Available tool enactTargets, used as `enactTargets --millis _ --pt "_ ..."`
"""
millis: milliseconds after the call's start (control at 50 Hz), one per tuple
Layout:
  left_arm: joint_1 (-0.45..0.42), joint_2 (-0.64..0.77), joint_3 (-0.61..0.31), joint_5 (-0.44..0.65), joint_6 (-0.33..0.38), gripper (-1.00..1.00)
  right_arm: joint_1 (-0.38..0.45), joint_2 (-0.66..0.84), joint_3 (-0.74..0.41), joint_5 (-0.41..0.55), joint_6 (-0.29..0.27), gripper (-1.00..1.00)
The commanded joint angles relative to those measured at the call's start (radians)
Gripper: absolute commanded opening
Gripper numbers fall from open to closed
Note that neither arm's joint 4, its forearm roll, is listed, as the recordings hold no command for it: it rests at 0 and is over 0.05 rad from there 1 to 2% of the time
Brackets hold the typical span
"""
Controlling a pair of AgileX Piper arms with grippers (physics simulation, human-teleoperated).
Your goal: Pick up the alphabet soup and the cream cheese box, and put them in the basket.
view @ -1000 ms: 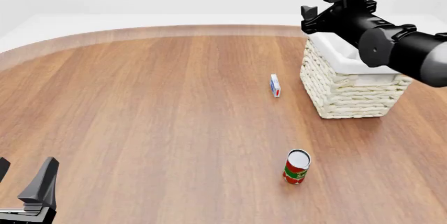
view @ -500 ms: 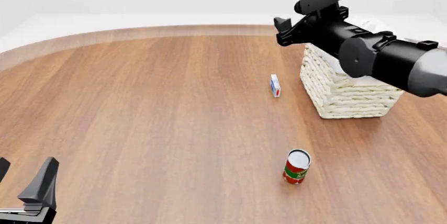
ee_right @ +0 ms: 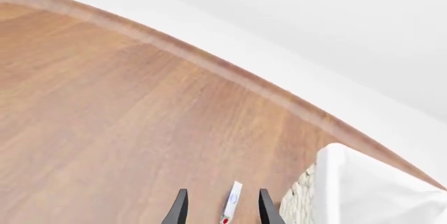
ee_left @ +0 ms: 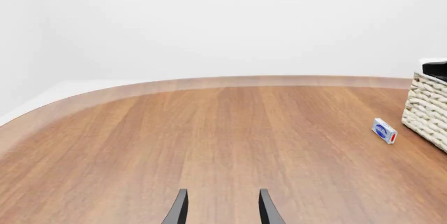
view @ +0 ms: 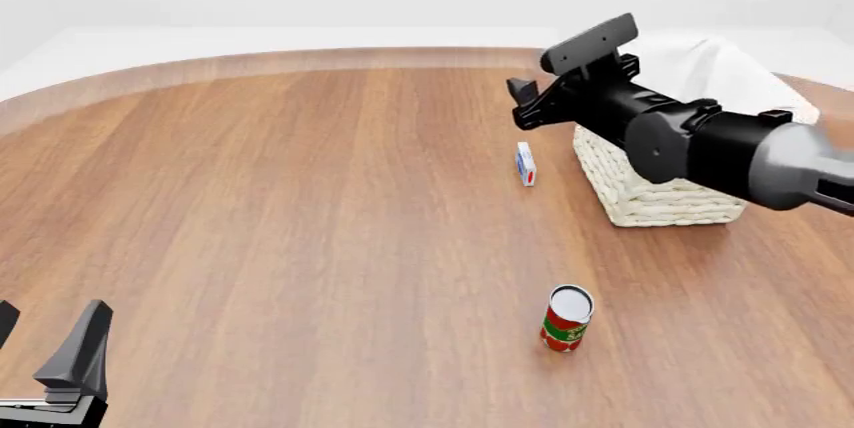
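The cream cheese box [view: 526, 164] stands on edge on the wooden table, just left of the basket [view: 661, 193]. It also shows in the left wrist view [ee_left: 384, 131]. My right gripper [view: 523, 105] is open and empty, hovering above and a little behind the box. In the right wrist view the box [ee_right: 232, 205] lies between the open fingers of the right gripper [ee_right: 223, 193], beside the basket [ee_right: 299, 206]. My left gripper [view: 43, 336] is open and empty at the near left corner, and shows in its own view [ee_left: 222, 203]. The alphabet soup is out of view.
A red-and-green labelled can [view: 567, 319] stands upright in front of the basket, nearer to me. The basket's white cloth lining [view: 714, 66] shows behind my right arm. The table's curved far edge [view: 334, 55] runs across the back.
My right arm has swung left and down from over the basket to above the cream cheese box. The left arm has not moved.
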Motion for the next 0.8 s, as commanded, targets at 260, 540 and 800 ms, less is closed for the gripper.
enactTargets --millis 260,540,800 --pt "0.000 0.000 0.000 0.000 0.000 1.00 0.026 0.062 0.063 -0.070 0.020 1.00" --pt "0.000 0.000 0.000 0.000 0.000 1.00 0.021 0.127 0.008 -0.036 0.090 1.00" --pt "0.000 0.000 0.000 0.000 0.000 1.00 0.001 0.190 -0.095 0.044 0.154 1.00"
